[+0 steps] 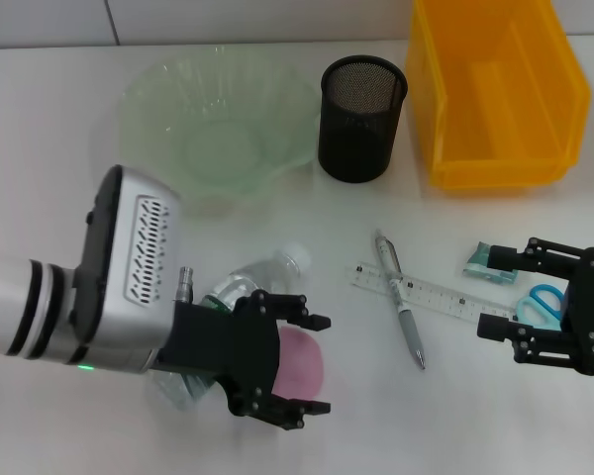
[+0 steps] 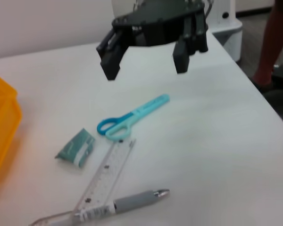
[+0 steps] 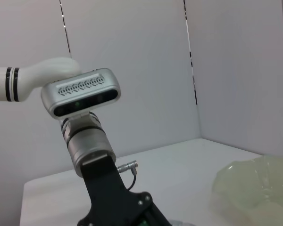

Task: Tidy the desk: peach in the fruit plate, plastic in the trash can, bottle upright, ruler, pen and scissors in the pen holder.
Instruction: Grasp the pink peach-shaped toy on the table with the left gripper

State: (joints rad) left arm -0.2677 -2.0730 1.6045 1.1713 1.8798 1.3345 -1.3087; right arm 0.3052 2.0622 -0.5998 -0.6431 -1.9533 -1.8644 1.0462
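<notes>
The left hand (image 1: 312, 366) is wide open around the peach (image 1: 302, 361), near on the table (image 1: 49, 119). The peach step is on. Next, I think it must squeeze, lift, and go far to the plate (image 1: 218, 124). The right hand (image 1: 495, 292) hangs open over the scissors (image 1: 542, 302).

White desk surface (image 1: 59, 119) underneath everything, pale tiled wall (image 3: 141, 70) with dark seams behind, white machine base (image 2: 228, 28) past the desk's far edge, reddish upright shape (image 2: 273, 42) beside it
</notes>
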